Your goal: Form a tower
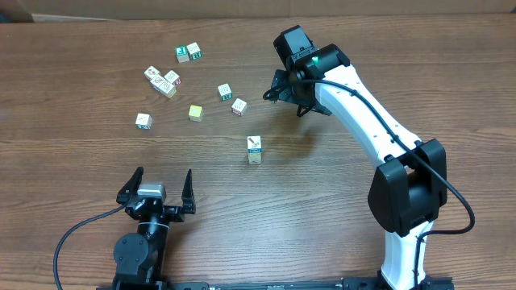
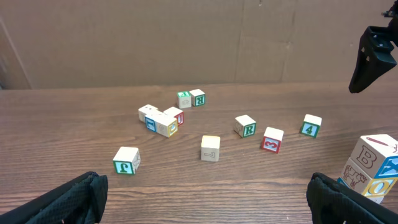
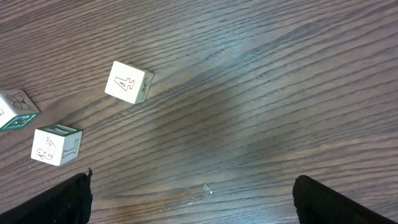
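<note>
The tower is a one-cube-wide stack of pale picture cubes near the middle of the table; in the left wrist view the tower stands at the right edge with a B on its top cube. My left gripper is open near the front edge, apart from the stack, with bare wood between its fingers. My right gripper hovers open behind and to the right of the tower, holding nothing. In its own view the right gripper is over bare wood, near a cube marked 4.
Loose cubes lie scattered behind the tower: a pair at the back, a cluster, singles, and a pale letter cube with a yellow top. Two more cubes sit left of my right gripper.
</note>
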